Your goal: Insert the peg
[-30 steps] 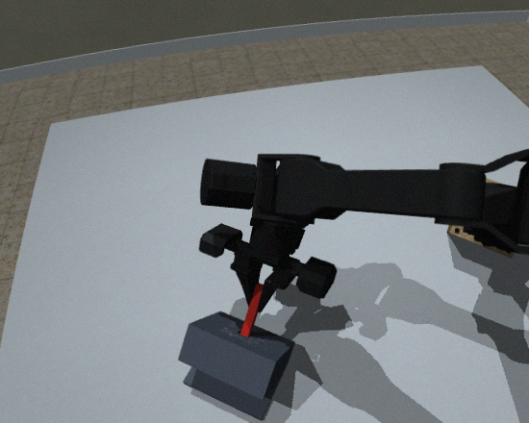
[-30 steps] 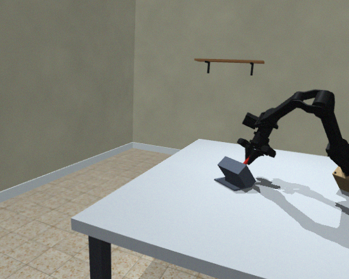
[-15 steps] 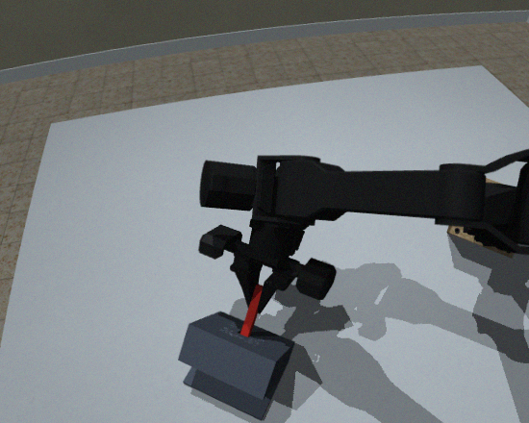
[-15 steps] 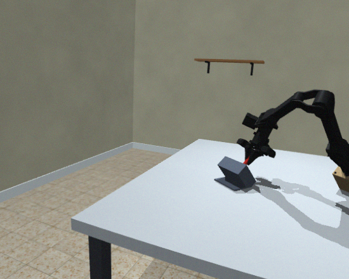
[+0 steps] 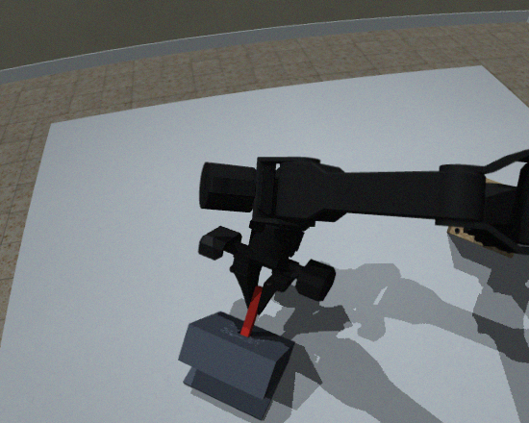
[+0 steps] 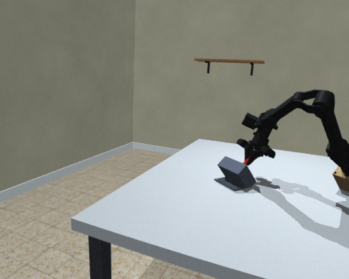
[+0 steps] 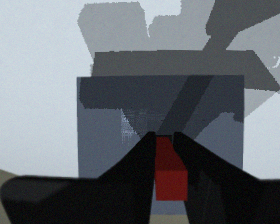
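My gripper (image 5: 258, 297) is shut on the red peg (image 5: 251, 311) and holds it by its upper end, tilted. The peg's lower end sits in the hole of the dark grey sloped panel (image 5: 233, 353), partly in; a good length of red still shows above the panel face. In the exterior view the gripper (image 6: 254, 156) stands just above the panel (image 6: 236, 172) with the peg (image 6: 246, 161) between them. In the wrist view the black fingers clamp the peg (image 7: 170, 167) and the panel face (image 7: 161, 120) fills the middle; the hole itself is hidden behind the peg.
The panel stands on a flat base plate (image 5: 223, 394) on the white table. A tan wooden mount (image 6: 348, 179) holds the arm's base at the table's right edge. A wall shelf (image 6: 229, 61) hangs far behind.
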Controlling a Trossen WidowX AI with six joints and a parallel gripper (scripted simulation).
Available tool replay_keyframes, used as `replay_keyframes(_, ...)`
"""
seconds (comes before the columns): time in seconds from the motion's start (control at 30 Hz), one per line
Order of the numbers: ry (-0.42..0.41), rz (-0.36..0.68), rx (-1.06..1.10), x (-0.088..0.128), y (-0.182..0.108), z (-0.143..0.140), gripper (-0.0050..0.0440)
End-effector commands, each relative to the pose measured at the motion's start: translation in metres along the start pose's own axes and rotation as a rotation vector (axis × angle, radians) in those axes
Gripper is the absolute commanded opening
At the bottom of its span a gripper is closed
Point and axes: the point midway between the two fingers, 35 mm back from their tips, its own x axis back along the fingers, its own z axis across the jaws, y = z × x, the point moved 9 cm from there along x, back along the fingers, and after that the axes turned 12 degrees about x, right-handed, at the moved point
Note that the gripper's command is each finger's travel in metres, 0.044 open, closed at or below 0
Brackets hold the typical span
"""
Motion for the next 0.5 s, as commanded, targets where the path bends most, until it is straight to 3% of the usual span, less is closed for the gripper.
replay_keyframes(0.0,0.008,0.001,0.015,0.0013,-0.0049,0.0003,0.0000)
replay_keyframes(0.47,0.008,0.001,0.015,-0.0004,-0.0055,0.0004,0.0000)
